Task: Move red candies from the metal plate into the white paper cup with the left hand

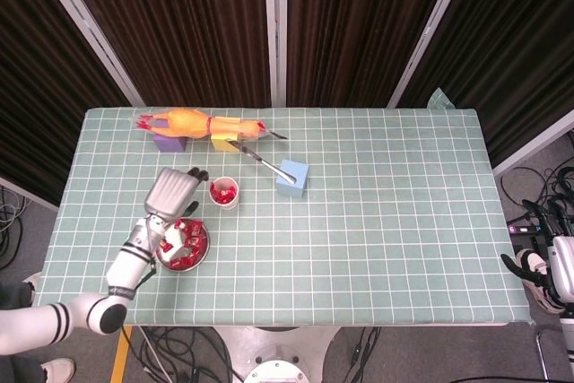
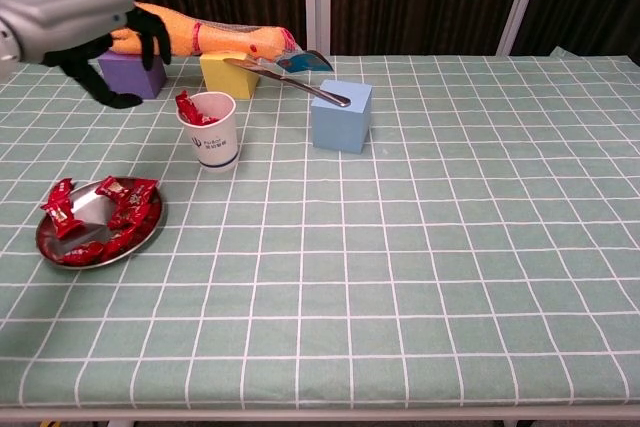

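Nearest the front edge of the table [image 2: 420, 327], toward its left side, a metal plate [image 2: 48, 241] is seen with several red candies [image 2: 118, 201] heaped on it. The left hand [image 2: 75, 27] is held in the air above and just behind the plate, nearer the left edge; its dark fingers [image 2: 150, 35] are apart and curled downward, and nothing is seen held in them. In the head view the same hand [image 1: 172, 193] is shown partly over the plate [image 1: 201, 253], its fingertips reaching toward the cup but apart from it.

Just behind the plate, a white paper cup [image 2: 210, 130] is stood upright, and red candy wrappers [image 2: 188, 108] are seen inside it, poking above the rim. To the right of the cup, a light blue block [image 2: 341, 115] is placed, with one end of a metal knife [image 2: 300, 83] resting on its top.

Near the far left corner, a purple block [image 2: 135, 72] and a yellow block [image 2: 227, 74] are set side by side, and a rubber chicken [image 2: 215, 39] is laid across them.

The right hand [image 1: 541, 269] is glimpsed only in the head view, off the table beyond its right edge near the front; whether its fingers are spread cannot be told.
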You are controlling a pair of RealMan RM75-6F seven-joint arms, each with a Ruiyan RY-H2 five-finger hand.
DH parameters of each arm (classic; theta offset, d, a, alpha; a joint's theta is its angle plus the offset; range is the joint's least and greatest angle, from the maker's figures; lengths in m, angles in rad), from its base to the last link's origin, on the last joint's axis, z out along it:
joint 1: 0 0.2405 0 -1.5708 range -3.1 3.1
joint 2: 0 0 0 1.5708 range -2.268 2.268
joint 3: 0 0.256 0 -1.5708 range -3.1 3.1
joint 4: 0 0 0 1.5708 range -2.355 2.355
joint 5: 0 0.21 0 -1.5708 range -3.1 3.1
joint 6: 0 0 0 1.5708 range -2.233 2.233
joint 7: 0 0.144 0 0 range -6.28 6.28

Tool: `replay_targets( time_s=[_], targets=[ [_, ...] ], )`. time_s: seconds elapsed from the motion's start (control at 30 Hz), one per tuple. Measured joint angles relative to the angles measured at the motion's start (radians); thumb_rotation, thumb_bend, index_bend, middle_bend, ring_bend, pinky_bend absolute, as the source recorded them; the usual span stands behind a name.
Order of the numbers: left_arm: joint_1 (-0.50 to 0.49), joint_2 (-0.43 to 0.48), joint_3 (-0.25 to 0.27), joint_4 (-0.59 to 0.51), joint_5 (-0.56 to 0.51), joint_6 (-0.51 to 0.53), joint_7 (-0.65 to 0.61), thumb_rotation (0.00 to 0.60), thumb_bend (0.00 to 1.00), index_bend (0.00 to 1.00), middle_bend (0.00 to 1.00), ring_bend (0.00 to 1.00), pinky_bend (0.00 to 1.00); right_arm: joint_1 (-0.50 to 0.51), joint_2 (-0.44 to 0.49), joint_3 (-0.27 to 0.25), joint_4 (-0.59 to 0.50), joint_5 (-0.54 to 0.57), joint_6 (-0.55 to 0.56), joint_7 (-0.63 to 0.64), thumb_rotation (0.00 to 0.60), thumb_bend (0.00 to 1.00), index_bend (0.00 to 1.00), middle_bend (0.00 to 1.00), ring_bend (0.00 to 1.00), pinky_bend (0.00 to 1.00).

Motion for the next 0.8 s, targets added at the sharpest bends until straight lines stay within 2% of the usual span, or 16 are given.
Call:
replay_targets(
  time_s=[0.17, 0.4, 0.8],
  targets=[
    [0.096, 0.041, 0.080, 0.018, 0.061, 0.037, -0.095, 0.600, 0.28, 0.42, 0.49, 0.90, 1.00, 0.003, 0.001, 0.000, -0.003, -0.009, 0.002, -0.001, 0.600, 0.12, 0.12, 0.18, 0.05, 0.36],
    [0.134, 0.022, 0.146, 0.152, 0.101, -0.017, -0.134, 0.600, 0.30, 0.42, 0.49, 0.90, 1.00, 0.005, -0.001, -0.002, -0.008, -0.015, 0.004, -0.006, 0.600, 0.12, 0.12, 0.18, 0.05, 0.36],
    [0.135, -0.065, 0.170, 0.338, 0.182, -0.112, -0.160, 0.600, 0.30, 0.42, 0.47, 0.90, 1.00, 0.002, 0.002, -0.003, -0.018, -0.009, 0.006, -0.018, 0.600, 0.12, 0.12, 0.18, 0.05, 0.36]
  ],
)
